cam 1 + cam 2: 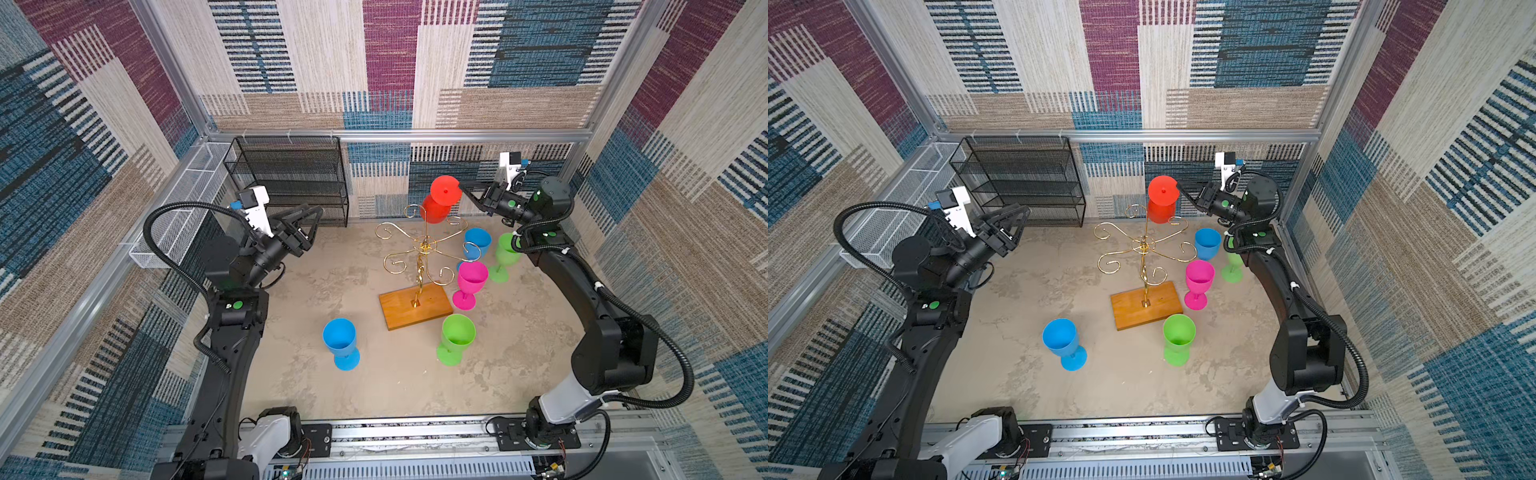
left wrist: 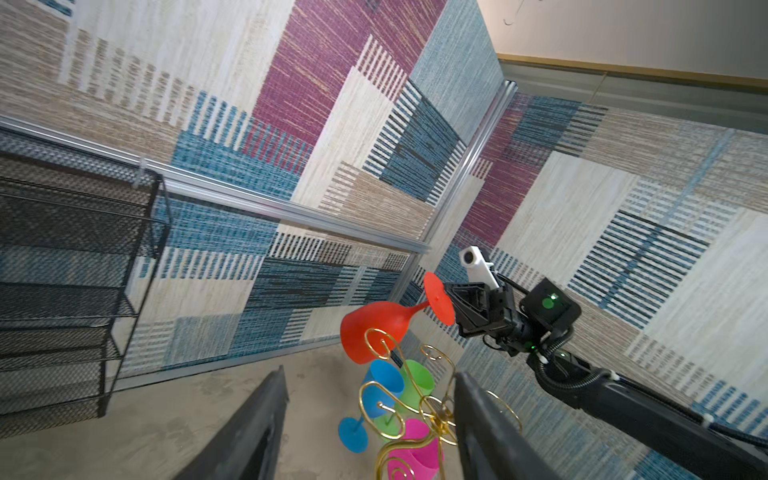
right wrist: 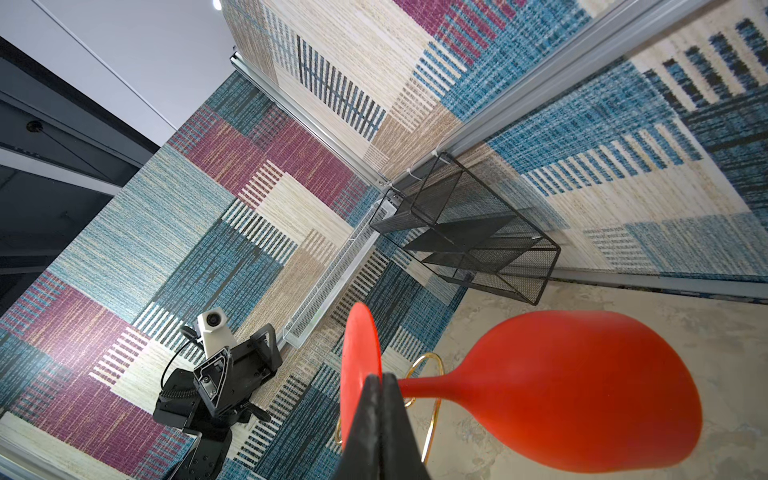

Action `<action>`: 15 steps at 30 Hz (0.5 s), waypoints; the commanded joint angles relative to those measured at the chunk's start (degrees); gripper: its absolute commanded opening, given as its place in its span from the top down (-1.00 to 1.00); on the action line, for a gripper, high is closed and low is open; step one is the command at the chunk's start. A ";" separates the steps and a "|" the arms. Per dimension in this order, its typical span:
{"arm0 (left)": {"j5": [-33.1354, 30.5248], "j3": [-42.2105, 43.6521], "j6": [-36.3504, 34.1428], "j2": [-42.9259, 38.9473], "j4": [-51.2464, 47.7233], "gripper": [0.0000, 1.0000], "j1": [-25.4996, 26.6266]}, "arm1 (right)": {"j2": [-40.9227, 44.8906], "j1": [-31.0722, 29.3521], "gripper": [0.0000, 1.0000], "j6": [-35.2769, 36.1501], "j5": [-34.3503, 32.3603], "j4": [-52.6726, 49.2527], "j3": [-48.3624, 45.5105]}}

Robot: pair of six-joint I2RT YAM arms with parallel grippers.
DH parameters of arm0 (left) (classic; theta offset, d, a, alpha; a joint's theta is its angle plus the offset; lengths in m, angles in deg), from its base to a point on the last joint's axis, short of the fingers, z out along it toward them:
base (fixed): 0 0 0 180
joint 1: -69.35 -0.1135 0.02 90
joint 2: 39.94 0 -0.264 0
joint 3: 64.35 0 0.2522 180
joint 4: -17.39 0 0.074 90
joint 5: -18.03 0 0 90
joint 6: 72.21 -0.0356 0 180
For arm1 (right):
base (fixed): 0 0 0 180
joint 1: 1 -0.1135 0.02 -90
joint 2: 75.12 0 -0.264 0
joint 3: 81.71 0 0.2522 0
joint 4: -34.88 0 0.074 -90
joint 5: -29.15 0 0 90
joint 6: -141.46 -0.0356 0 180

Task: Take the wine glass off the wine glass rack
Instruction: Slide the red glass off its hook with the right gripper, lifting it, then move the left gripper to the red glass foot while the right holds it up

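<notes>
One wine glass (image 1: 434,211) points bowl-down, stem roughly upright, foot seemingly pinched in right claw (image 1: 462,189).

Both top views looked steeply down from high over the near edge of the counter (image 1: 395,386), taking in all of it and the rack (image 1: 399,311). The left wrist camera looked across at the glass (image 2: 370,318) from some way off. The right wrist camera sat close against the glass, facing the shelf (image 3: 469,232). All four views shared the glass.

Held in the right gripper near the gold wine glass rack (image 1: 399,311), the red wine glass (image 1: 434,210) hangs inverted (foot up, tilted).
</notes>
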 commanded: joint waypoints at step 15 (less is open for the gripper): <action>5.12 -22.20 1.24 24.17 3.16 -0.23 19.17 | 4.53 -0.21 1.00 11.86 -0.94 -9.96 6.81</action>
